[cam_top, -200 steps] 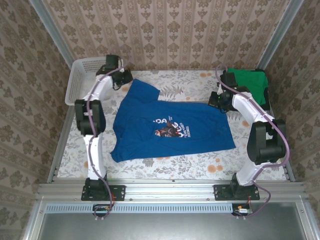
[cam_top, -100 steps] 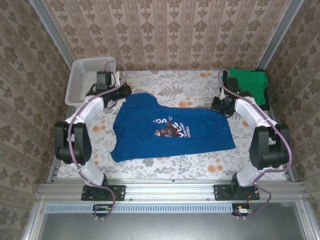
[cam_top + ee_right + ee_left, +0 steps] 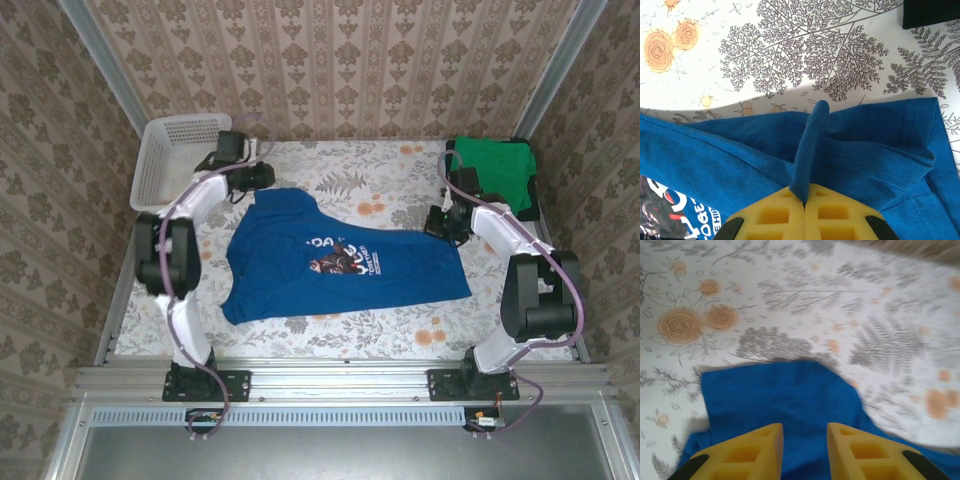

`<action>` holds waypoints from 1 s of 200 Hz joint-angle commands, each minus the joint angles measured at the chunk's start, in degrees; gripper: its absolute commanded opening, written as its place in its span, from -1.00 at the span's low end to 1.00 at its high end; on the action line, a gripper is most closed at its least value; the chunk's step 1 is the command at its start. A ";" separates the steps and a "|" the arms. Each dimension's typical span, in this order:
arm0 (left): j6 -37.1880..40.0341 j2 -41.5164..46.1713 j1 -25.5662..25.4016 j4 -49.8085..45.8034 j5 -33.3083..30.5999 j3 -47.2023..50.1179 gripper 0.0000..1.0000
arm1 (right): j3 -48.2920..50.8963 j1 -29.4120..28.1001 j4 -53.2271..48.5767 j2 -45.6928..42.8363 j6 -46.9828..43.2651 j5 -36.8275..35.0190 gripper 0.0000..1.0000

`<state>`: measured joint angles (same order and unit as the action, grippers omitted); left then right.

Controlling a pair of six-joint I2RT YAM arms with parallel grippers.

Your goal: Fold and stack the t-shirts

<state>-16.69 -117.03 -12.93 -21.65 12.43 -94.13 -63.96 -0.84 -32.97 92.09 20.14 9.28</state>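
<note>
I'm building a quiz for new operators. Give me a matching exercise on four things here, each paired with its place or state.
Things:
1. blue t-shirt
2. green t-shirt
3. basket
4. right end effector

Place or state:
A. far-right corner
B. shut, pinching a ridge of blue cloth
C. far-left corner
D. spread out in the middle

Pairs: 1-D; 2-A; 3-C; 4-B

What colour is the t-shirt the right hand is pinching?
Royal blue. The t-shirt shows best in the right wrist view.
</note>
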 commanded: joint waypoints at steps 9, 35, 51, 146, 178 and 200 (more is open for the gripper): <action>3.04 -11.72 -0.42 -14.04 -9.72 -15.66 -0.28 | 0.05 0.20 -0.32 -0.13 0.29 0.29 -0.97; 2.65 -17.48 -0.26 -16.18 -13.76 -21.64 -0.19 | -0.25 0.24 -0.61 -0.03 -0.32 0.39 -0.97; 2.11 -19.81 0.01 -17.81 -14.78 -23.65 -0.18 | -0.62 0.31 -0.93 0.32 -0.56 0.17 -0.97; 0.88 -20.68 0.98 -15.07 -16.55 -19.37 -0.12 | -1.07 0.31 -0.34 1.83 -0.72 0.60 -0.97; -0.09 -20.85 1.09 -13.75 -13.37 -18.02 -0.26 | -1.09 0.31 -0.43 1.78 -0.80 0.57 -0.97; -0.22 -20.47 0.99 -12.44 -11.66 -16.73 -0.48 | -1.20 0.31 -0.43 1.61 -0.73 0.45 -0.97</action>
<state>-15.88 -136.90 -12.16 -35.22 -2.59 -112.79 -63.99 -0.84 -32.93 93.51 19.84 9.30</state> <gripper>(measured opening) 0.338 0.064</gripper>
